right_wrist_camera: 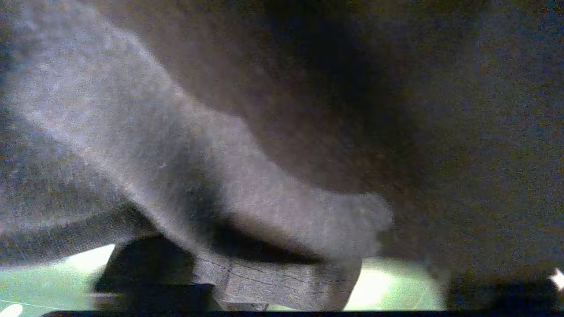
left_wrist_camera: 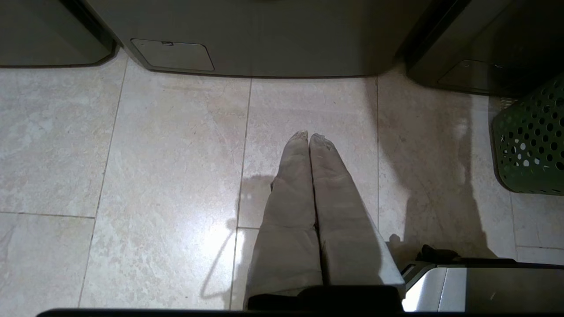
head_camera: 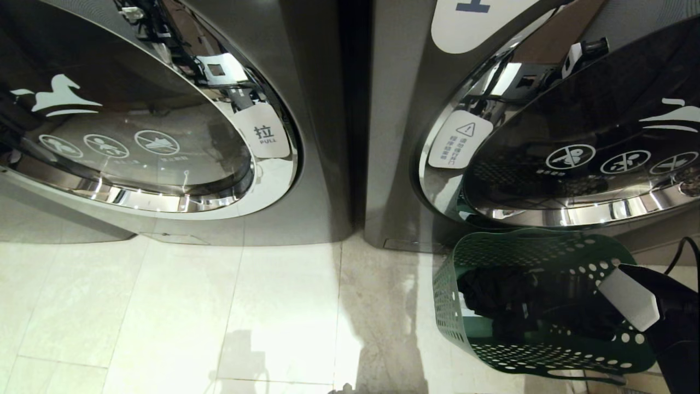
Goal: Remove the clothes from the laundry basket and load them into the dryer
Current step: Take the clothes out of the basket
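Observation:
The green perforated laundry basket (head_camera: 525, 350) stands on the floor at the lower right, below the round glass door of the right-hand machine (head_camera: 574, 158). Dark clothes (head_camera: 508, 301) lie heaped inside it. My right arm (head_camera: 634, 301) reaches down into the basket from the right. In the right wrist view my right gripper (right_wrist_camera: 282, 264) is buried in dark cloth (right_wrist_camera: 176, 145), which fills almost the whole view, with green basket showing underneath. My left gripper (left_wrist_camera: 308, 135) hangs shut and empty over the floor tiles, left of the basket (left_wrist_camera: 533, 141).
A second machine with a round door marked PULL (head_camera: 265, 134) stands on the left. A dark gap (head_camera: 355, 109) separates the two. Pale floor tiles (head_camera: 219, 317) stretch in front of both. My own base (left_wrist_camera: 484, 286) sits low beside the left gripper.

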